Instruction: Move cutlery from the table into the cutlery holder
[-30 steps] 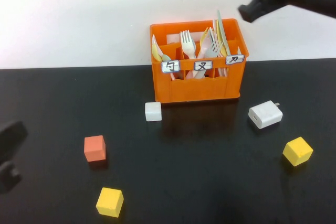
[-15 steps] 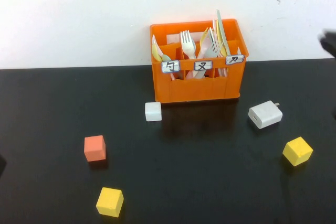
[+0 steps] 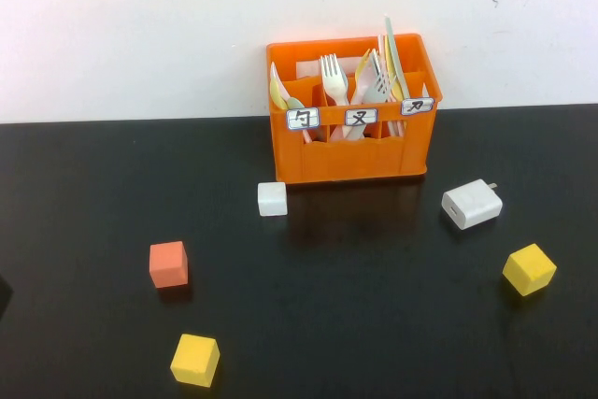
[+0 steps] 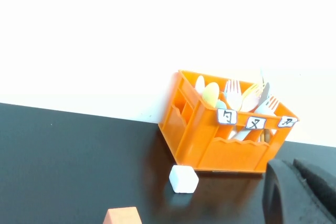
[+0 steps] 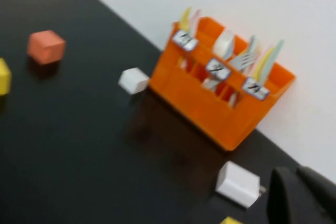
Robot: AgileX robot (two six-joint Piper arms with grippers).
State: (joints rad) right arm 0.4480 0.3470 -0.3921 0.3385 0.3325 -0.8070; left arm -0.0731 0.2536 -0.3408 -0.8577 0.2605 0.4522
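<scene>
Neither of my claws shows in the high view; both arms are out of that picture, apart from a dark sliver at the lower left edge that I cannot identify. On the glossy black table (image 3: 374, 306) the orange plastic cutlery holder (image 3: 350, 158) stands against the white wall, a ribbed crate with three white labels on its front. Its compartments hold upright cutlery: white plastic forks (image 3: 333, 77) in the middle, pale yellow spoons (image 3: 279, 93) on my left, and the slim mint-green knife (image 3: 395, 55) standing tall in the right compartment, leaning slightly. Just in front of the crate's left corner sits a small white cube (image 3: 272, 198); a white charger block (image 3: 472, 204) lies to the front right. Further out lie an orange-red cube (image 3: 169, 263) and two yellow cubes (image 3: 195, 359), well apart. From the left wrist, my left gripper (image 4: 302, 195) is a matte black shape raised above the table, away from the crate, and I cannot tell whether its fingers are apart or together. From the right wrist, my right gripper (image 5: 299, 198) is likewise a dark mass in the corner beside the charger block, its fingers' state unclear.
</scene>
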